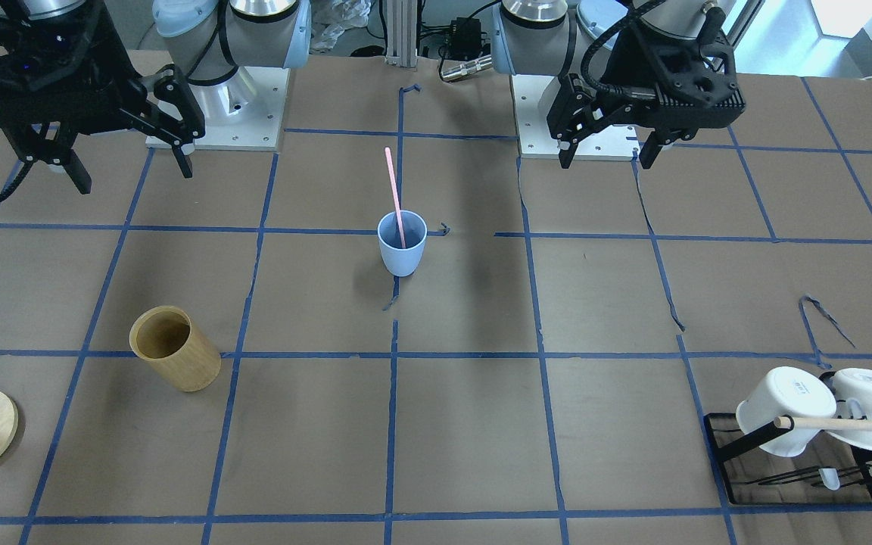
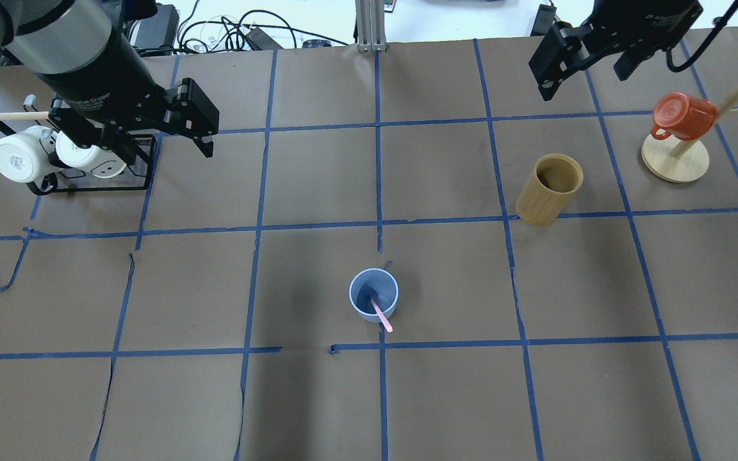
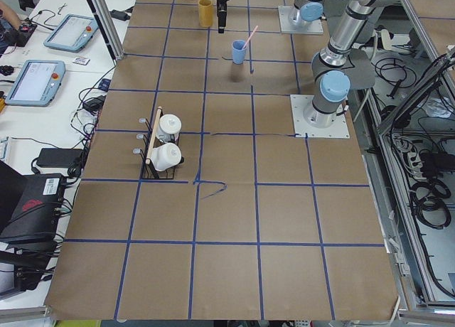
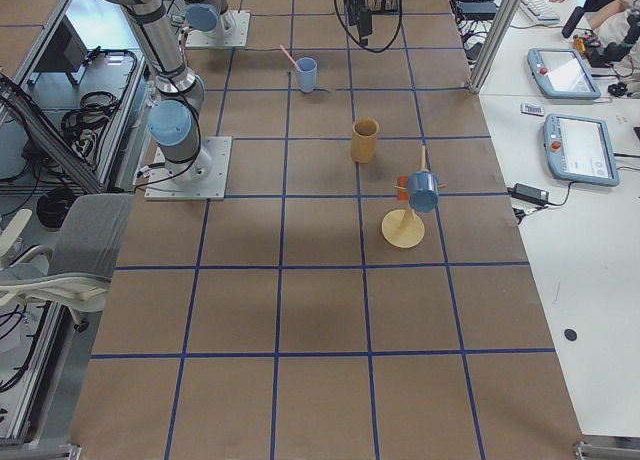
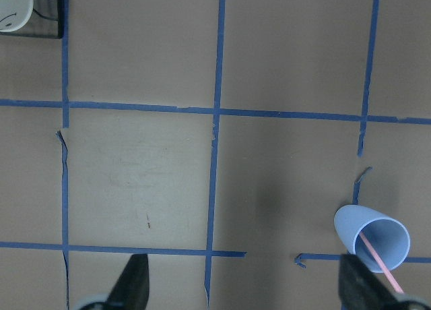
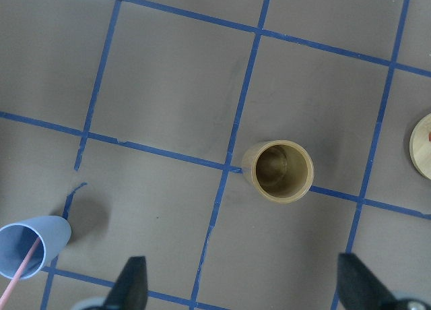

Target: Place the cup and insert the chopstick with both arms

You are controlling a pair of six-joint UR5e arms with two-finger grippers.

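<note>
Left hand (image 1: 606, 155) and right hand (image 1: 133, 170) both hang released above the worktop (image 1: 481, 424), fingers spread wide and grasping nothing, each well away from its own arm's base.

Between them the blue cup (image 1: 402, 246) stands upright near the middle of the worktop, beside a crossing of blue tape lines. The pink chopstick (image 1: 394, 189) rests inside it, leaning over the rim toward the robot. Bare brown paper lies all round the cup.

On the robot's right, well apart from the blue cup, stands an upright bamboo cup (image 1: 175, 348). Further out, at the right edge on the operators' side, is a mug tree (image 2: 675, 160) carrying an orange-red mug (image 2: 683, 115). At the left edge on the same side sits a black wire rack (image 1: 724, 446) with two white mugs (image 1: 784, 412).

The exterior right view shows a blue mug (image 4: 424, 191) on the mug tree, which the overhead view does not show. The right wrist view takes in both the bamboo cup and the blue cup. The left wrist view shows the blue cup and only a corner of one white mug.
</note>
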